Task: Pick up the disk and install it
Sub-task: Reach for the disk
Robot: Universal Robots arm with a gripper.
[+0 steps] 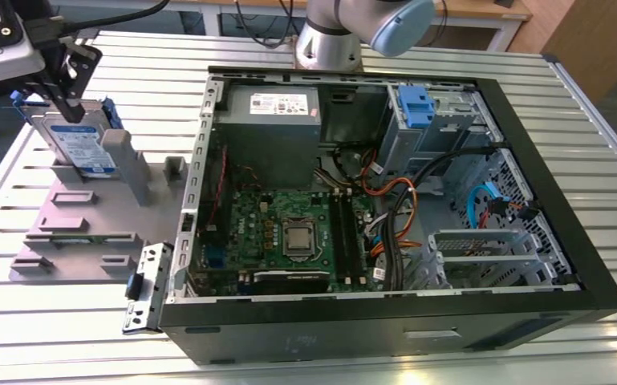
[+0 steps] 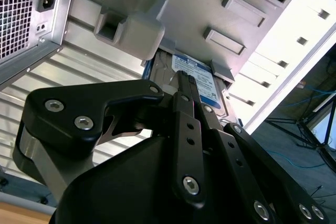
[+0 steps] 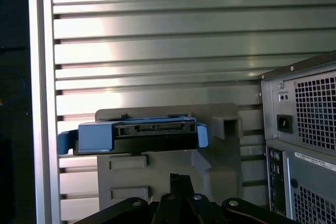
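Note:
The disk (image 1: 78,144) is a silver drive with a white-and-blue label in a blue carrier. It stands on edge in a slot of the grey fixture (image 1: 83,233) at the exterior view's left. My gripper (image 1: 73,111) hangs just over its top edge, fingers drawn together and shut, gripping nothing. In the second wrist view the gripper (image 2: 185,77) points at the disk's label (image 2: 202,80). In the first wrist view the gripper (image 3: 181,178) sits short of the disk's connector edge (image 3: 136,135).
The open computer case (image 1: 597,265) lies to the exterior view's right of the fixture, with motherboard, cables, grey power-supply box (image 1: 270,104) and a drive bay with a blue clip (image 1: 416,104). Its rear panel (image 3: 304,145) is close to the fixture. The slatted metal table (image 1: 30,337) carries everything.

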